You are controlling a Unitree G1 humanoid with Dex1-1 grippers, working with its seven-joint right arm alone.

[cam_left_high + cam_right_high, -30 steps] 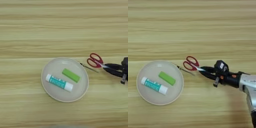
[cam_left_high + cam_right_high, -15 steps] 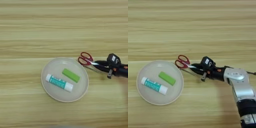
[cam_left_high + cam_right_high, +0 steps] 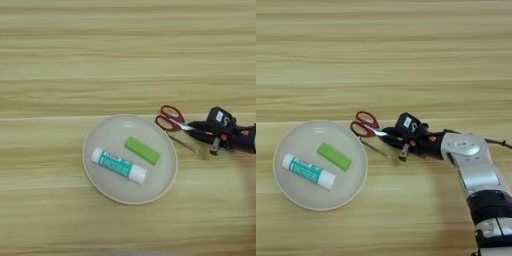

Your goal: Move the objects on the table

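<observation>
On the wooden counter (image 3: 406, 60) we see a round beige plate (image 3: 291, 195) toward the lower left, and inside it a small green block (image 3: 334, 156) lying at a slant, with a white and teal glue stick (image 3: 308, 171) just beside it on the lower left, the two not touching. Just off the plate's upper right rim we find the red-handled scissors (image 3: 367, 126), their red loops near the rim and the silver blades pointing right. Our right gripper (image 3: 390, 137) reaches in from the right on a silver forearm (image 3: 471, 165), and its black fingers are clamped on the scissors' blades. A separate thin metal tool lies on the counter beside the plate.
</observation>
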